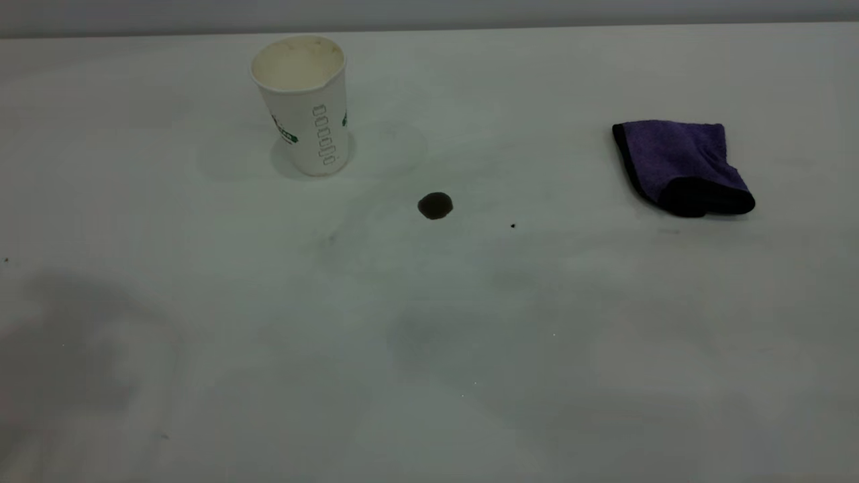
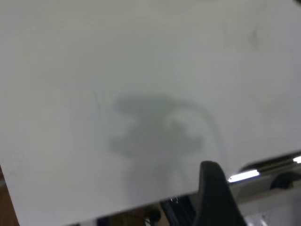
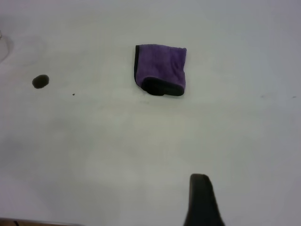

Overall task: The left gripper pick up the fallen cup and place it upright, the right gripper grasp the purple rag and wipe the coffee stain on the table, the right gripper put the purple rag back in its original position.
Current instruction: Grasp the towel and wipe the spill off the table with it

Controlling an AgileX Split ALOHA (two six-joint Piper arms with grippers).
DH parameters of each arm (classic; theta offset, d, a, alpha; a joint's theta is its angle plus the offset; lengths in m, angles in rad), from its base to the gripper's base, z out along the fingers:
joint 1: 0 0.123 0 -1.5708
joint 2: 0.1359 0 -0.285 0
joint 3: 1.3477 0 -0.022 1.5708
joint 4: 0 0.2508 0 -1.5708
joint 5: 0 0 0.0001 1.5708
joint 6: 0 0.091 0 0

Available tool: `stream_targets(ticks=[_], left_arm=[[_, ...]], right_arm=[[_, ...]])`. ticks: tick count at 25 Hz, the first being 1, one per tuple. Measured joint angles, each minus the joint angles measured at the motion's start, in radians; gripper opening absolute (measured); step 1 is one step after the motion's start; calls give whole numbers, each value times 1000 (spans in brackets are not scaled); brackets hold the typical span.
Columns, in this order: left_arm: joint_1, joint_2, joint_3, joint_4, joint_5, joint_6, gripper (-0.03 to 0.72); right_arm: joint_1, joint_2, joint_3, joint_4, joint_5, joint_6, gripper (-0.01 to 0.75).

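The cup [image 1: 305,107] stands upright at the back left of the table [image 1: 429,349], mouth up, cream inside showing. The coffee stain [image 1: 435,205] is a round dark spot in front of it and to its right; the right wrist view shows the coffee stain [image 3: 40,81] too. The purple rag [image 1: 678,164] lies folded at the right, well apart from the stain. In the right wrist view the purple rag [image 3: 161,68] lies far ahead of my right gripper [image 3: 201,197], a dark shape above bare table. My left gripper [image 2: 211,188] is a blurred dark shape over the table's edge, holding nothing visible.
A tiny black speck [image 1: 513,226] lies right of the stain. The table's back edge [image 1: 429,28] meets a grey wall. In the left wrist view a metal rail [image 2: 263,169] runs below the table edge. Arm shadows fall on the near table.
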State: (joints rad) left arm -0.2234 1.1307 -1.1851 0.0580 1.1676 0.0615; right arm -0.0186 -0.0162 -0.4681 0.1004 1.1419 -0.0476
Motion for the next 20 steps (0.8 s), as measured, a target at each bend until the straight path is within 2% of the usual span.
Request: stream_targets(ticks=[8, 15, 17, 20], left_arm=[[0, -328, 224, -1, 0, -31, 415], [2, -628, 413, -6, 0, -62, 401], [21, -703, 461, -7, 0, -76, 401], [87, -814, 524, -7, 0, -88, 401]], right_arm=[[0, 0, 0, 0, 0, 0, 555], [0, 0, 0, 0, 0, 0, 555], [0, 0, 0, 0, 0, 0, 555], [0, 0, 0, 0, 0, 0, 555]])
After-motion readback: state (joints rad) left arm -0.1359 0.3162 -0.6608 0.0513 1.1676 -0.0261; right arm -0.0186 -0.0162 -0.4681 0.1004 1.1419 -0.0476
